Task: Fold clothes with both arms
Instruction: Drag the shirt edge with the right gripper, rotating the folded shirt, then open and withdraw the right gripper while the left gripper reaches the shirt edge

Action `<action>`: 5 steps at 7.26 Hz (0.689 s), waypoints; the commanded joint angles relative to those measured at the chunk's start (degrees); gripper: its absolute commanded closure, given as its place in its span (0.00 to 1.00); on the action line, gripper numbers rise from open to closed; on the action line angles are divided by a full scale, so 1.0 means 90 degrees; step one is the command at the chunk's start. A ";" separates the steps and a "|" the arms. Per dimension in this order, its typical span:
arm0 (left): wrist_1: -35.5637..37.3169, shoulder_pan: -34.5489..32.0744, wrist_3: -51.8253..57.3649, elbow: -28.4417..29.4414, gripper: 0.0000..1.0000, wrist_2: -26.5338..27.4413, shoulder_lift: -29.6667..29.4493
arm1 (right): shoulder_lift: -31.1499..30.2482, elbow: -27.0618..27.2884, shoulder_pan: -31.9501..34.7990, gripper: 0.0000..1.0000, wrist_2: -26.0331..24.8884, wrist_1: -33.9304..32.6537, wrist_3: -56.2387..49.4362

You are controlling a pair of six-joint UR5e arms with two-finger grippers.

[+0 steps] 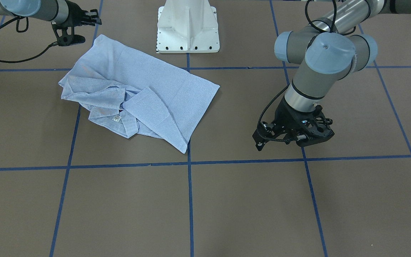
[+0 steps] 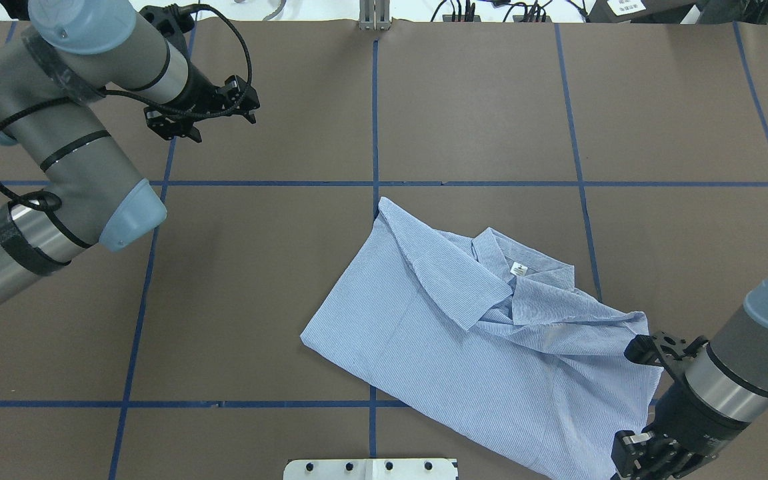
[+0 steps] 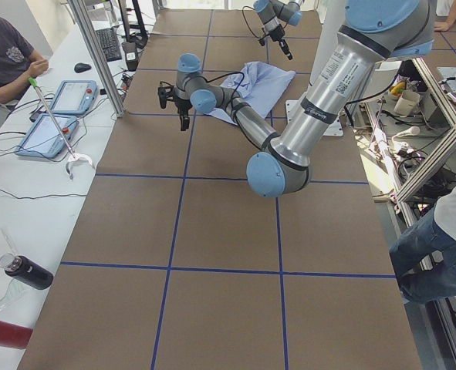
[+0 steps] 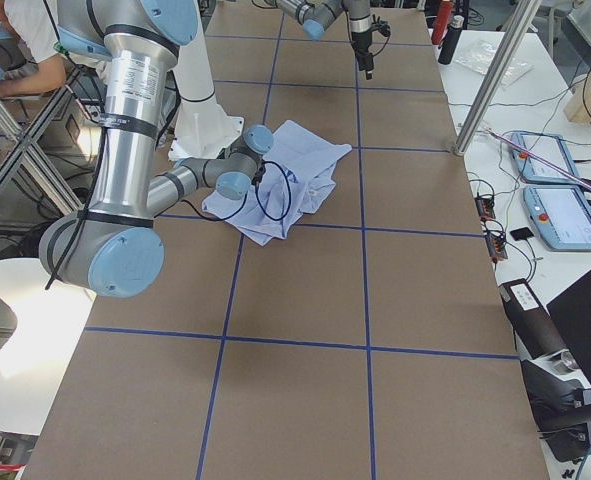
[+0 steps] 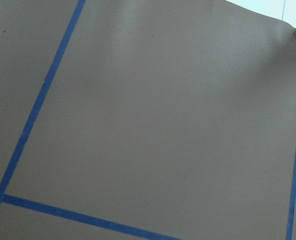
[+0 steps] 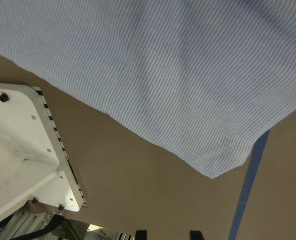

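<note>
The light blue striped shirt (image 2: 451,347) lies partly folded and rumpled on the brown table, collar and white neck label (image 2: 519,269) facing up; it also shows in the front view (image 1: 148,89). My right gripper (image 2: 637,457) hovers at the shirt's near right corner. In its wrist view the two fingertips (image 6: 140,233) stand apart with nothing between them, above the shirt's corner (image 6: 213,165). My left gripper (image 2: 204,110) is far from the shirt, over bare table at the far left; it looks spread and empty (image 1: 294,134).
The white pedestal base (image 1: 187,28) stands at the robot's edge, close to the shirt (image 6: 22,150). Blue tape lines (image 2: 375,120) grid the table. Tablets and bottles lie on side benches (image 4: 565,210). Operators sit beside the table (image 3: 8,54).
</note>
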 commanded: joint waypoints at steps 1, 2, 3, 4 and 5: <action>-0.0025 0.0916 -0.0461 -0.0994 0.00 -0.0008 0.0586 | 0.0437 -0.0087 0.0813 0.00 -0.0070 0.0157 -0.0006; -0.0034 0.1463 -0.1065 -0.1058 0.00 0.0021 0.0570 | 0.0798 -0.0117 0.1350 0.00 -0.0071 0.0157 -0.0006; -0.0141 0.1971 -0.1265 -0.1049 0.01 0.0273 0.0570 | 0.1072 -0.0127 0.1781 0.00 -0.0071 0.0157 -0.0006; -0.0461 0.2334 -0.1421 -0.1039 0.01 0.0353 0.0638 | 0.1230 -0.0117 0.2017 0.00 -0.0071 0.0157 -0.0006; -0.0541 0.2589 -0.1674 -0.1020 0.02 0.0363 0.0648 | 0.1289 -0.0098 0.2155 0.00 -0.0071 0.0157 -0.0006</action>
